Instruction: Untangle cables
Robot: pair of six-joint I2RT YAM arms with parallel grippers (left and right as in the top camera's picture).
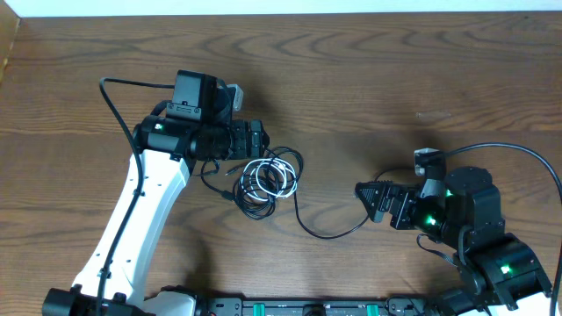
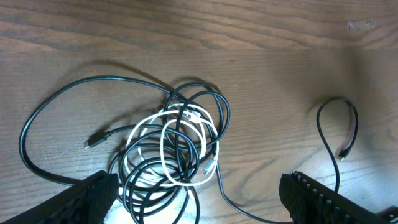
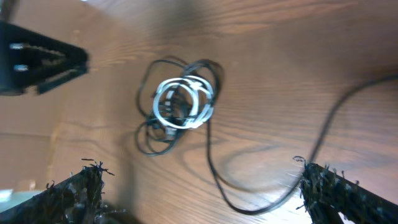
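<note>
— How many cables (image 1: 268, 178)?
— One white cable (image 2: 163, 134), coiled. The black cables (image 2: 37, 118) overlap too much to count; two plug ends (image 2: 93, 142) show.
— Where?
— Just 9 o'clock of the table (image 1: 351, 70) centre, with a black tail (image 1: 329, 233) trailing toward 4 o'clock.
— Claws?
— Left gripper (image 2: 198, 186) and right gripper (image 3: 200, 171) are both spread wide, empty.
</note>
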